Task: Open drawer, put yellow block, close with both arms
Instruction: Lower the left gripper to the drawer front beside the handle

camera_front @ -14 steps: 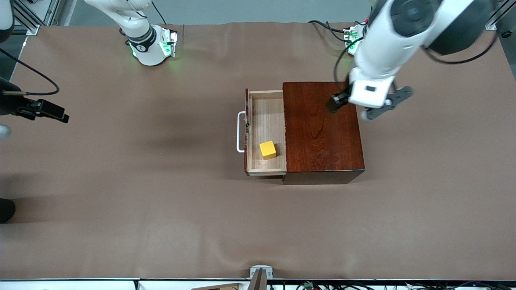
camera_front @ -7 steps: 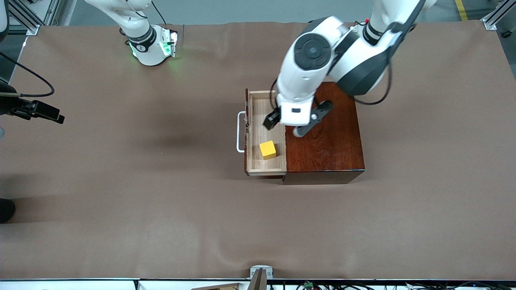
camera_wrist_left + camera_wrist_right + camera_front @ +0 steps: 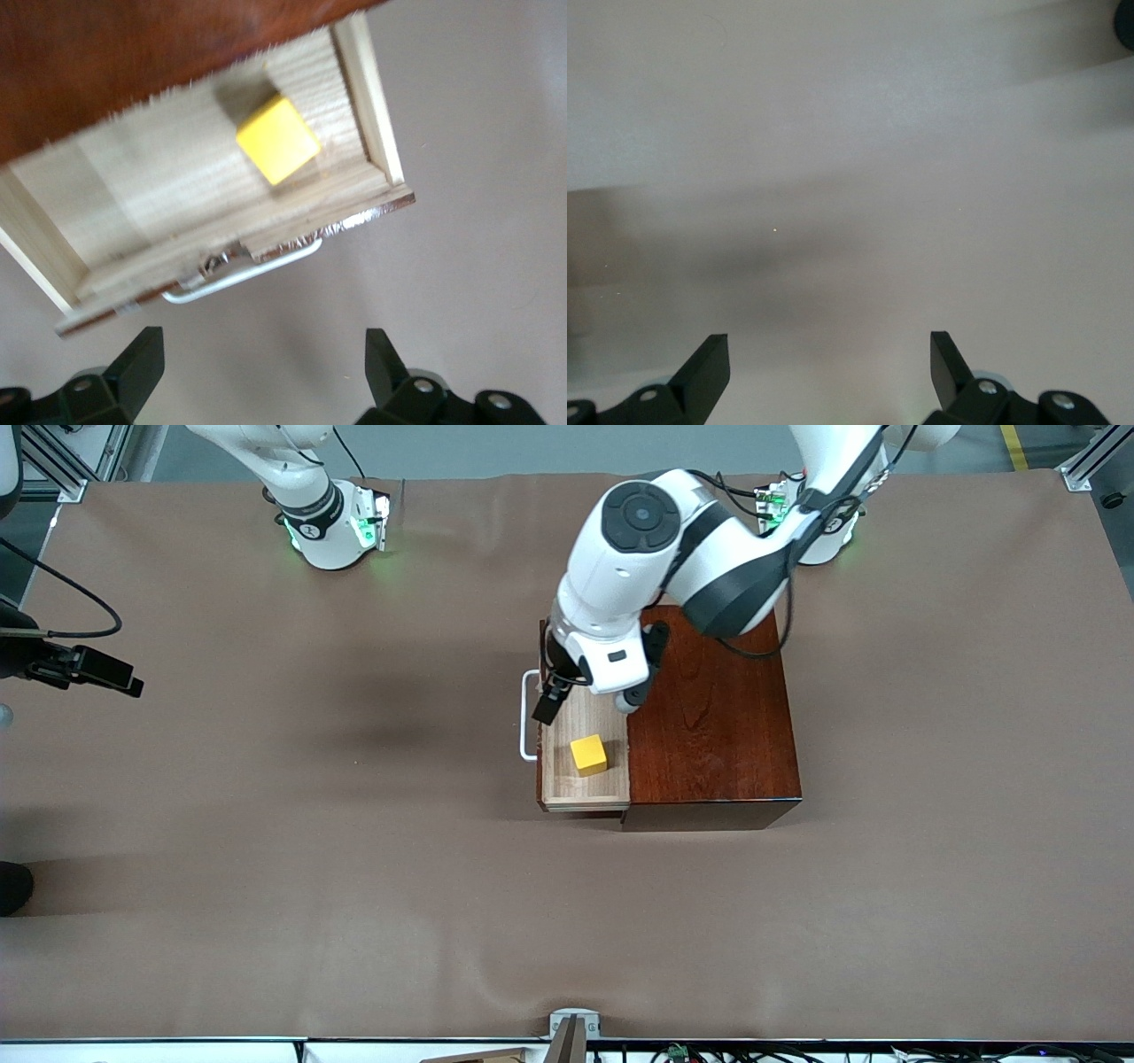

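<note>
The drawer point(image 3: 567, 717) stands pulled out of the dark reddish-brown box point(image 3: 709, 717) toward the right arm's end of the table. Its white handle point(image 3: 528, 717) points that way. The yellow block point(image 3: 588, 754) lies in the tray, in the part nearer the front camera. My left gripper point(image 3: 551, 689) hangs over the drawer's handle edge, open and empty. In the left wrist view the block point(image 3: 277, 140), the tray point(image 3: 133, 186) and the handle point(image 3: 244, 274) show ahead of the open gripper point(image 3: 263, 372). My right gripper point(image 3: 830, 372) is open and empty over bare table.
The right arm's hand point(image 3: 89, 666) waits at the table's edge at the right arm's end. Brown cloth point(image 3: 354, 868) covers the table. The left arm's elbow point(image 3: 735, 576) hangs over the box top.
The left arm has swung from over the box's corner at the left arm's end, across the box, to over the drawer's handle edge. The right arm has barely moved.
</note>
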